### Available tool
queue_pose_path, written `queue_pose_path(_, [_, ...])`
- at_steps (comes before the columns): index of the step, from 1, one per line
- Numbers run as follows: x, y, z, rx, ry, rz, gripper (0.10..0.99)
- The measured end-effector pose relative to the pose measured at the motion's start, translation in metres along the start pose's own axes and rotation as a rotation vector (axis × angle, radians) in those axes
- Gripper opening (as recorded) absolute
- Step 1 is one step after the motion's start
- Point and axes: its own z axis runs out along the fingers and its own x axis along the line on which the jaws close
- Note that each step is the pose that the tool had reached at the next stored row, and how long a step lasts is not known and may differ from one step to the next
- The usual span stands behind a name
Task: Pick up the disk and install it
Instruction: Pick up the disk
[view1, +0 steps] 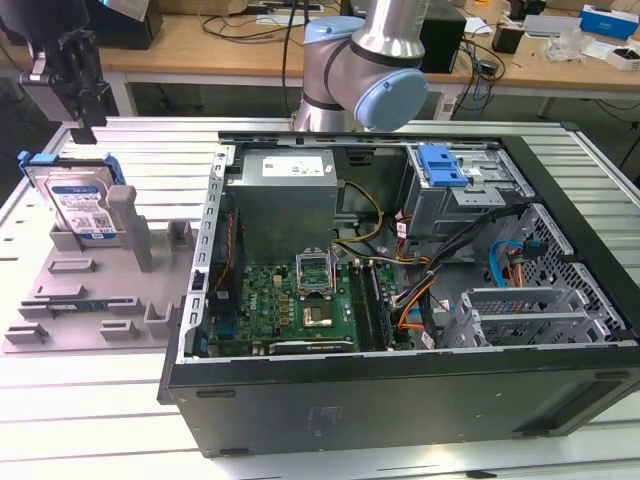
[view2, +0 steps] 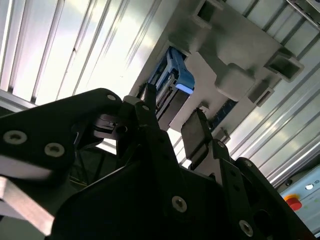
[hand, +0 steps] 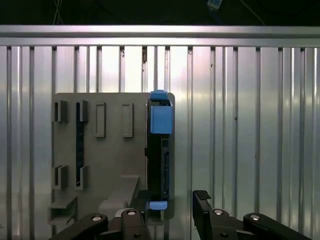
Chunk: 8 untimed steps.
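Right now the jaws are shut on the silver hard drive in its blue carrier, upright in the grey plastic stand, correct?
No. The first wrist view shows the jaws open, clear of the hard drive; it is upright in the grey stand.

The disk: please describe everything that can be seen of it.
The disk is a flat silver metal drive with a blue-and-white label, clipped in a bright blue plastic frame. It stands on edge in a grey holder at the exterior view's left, outside the computer case. The open gripper hangs above, not touching it.
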Motion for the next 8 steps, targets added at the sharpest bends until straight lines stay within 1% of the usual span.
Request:
queue_pose_path(1, [0.0,0.0004,0.0002,0.0,0.0001,-0.007,0.482])
queue_pose_path(2, [-0.0001,0.0041,0.0008,0.002,0.0002,-0.01,0.482])
queue_pose_path(5, [-0.0004,0.0193,0.0028,0.01,0.0002,-0.01,0.482])
queue_pose_path(8, [-0.0004,0.0306,0.0034,0.01,0.0004,-0.01,0.482])
